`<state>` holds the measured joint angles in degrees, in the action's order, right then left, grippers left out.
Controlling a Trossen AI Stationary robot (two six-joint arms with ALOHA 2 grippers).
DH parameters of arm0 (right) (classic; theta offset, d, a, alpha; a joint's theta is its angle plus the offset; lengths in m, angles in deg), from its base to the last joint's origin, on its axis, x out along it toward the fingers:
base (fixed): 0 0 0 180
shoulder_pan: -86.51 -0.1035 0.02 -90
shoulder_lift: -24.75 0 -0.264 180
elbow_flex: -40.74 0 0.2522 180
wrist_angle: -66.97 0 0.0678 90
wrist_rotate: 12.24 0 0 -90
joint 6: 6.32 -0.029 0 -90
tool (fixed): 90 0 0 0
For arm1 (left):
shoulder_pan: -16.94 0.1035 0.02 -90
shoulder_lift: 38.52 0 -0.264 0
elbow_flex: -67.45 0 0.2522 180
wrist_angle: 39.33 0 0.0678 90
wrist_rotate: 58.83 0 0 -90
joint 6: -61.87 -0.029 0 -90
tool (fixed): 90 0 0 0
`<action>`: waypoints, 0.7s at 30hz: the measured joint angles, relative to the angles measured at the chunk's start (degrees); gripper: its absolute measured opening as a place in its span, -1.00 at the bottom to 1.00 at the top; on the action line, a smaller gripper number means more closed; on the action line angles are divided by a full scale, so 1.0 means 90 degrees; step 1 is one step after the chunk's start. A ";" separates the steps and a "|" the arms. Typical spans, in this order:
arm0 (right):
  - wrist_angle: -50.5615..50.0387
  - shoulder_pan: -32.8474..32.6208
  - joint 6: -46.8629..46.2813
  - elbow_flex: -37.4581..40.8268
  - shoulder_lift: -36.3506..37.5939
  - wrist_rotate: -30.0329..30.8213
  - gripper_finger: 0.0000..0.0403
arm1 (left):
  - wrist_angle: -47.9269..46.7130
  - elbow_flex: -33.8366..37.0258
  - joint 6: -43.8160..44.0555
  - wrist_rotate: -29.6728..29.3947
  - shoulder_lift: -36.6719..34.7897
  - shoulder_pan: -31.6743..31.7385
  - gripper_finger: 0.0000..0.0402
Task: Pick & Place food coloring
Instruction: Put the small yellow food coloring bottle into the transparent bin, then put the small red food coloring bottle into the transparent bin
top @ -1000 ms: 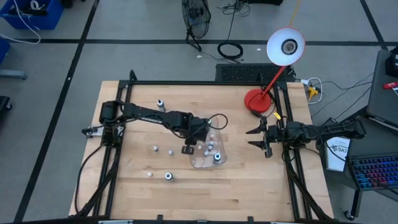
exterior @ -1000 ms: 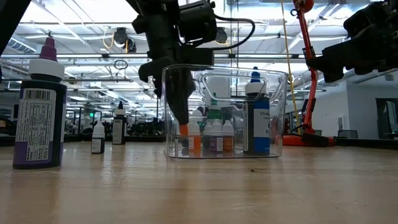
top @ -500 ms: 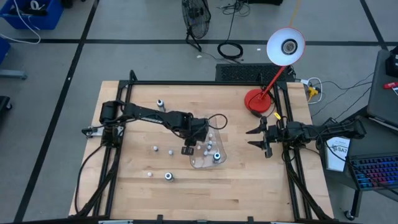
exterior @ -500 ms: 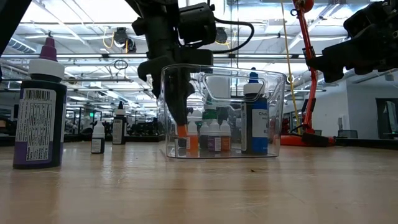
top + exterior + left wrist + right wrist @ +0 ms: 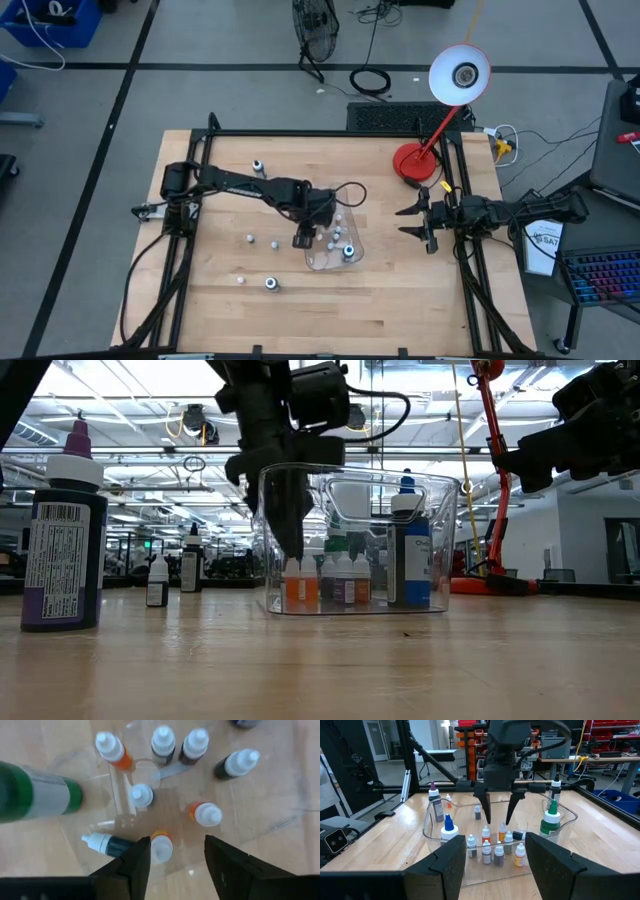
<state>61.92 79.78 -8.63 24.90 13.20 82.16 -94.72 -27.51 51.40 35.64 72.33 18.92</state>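
Note:
The clear tray (image 5: 338, 258) stands mid-table with several small food coloring bottles upright in it, plus a bigger green bottle (image 5: 35, 795) and a blue-capped one (image 5: 412, 550). My left gripper (image 5: 175, 865) points down into the tray, open. Its fingers (image 5: 485, 810) stand on either side of an orange, white-capped bottle (image 5: 161, 847) that rests on its base on the tray floor (image 5: 300, 588). More bottles (image 5: 271, 284) stand loose on the table to the left. My right gripper (image 5: 415, 222) waits open and level at the table's right edge. My left gripper stands open over the orange bottle's white cap (image 5: 160, 851), coming from above and pointing down. The cap lies close beside one finger (image 5: 140, 862), and I cannot tell whether that finger touches it. The bottle stands upright on the tray floor.
A big purple bottle (image 5: 62, 540) stands near the front left, with two small ones (image 5: 157, 582) behind it. A further bottle (image 5: 258, 166) stands at the far left. The base of a red lamp (image 5: 412, 162) sits at the far right corner. Bare wood lies along the near edge.
My left gripper has opened and let go of the orange bottle, which was pinched at its fingertips inside the tray. The bottle now stands upright on the tray floor among the others. The arm has stayed over the tray.

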 joint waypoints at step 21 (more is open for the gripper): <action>-0.0002 0.0000 0.0000 0.0000 0.0000 -0.0001 -0.04 | -0.1499 0.2400 0.5028 -0.1033 -0.3876 -0.0498 0.04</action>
<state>61.91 79.78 -8.63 24.89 13.20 82.15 -108.21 -5.91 96.65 26.34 37.44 14.43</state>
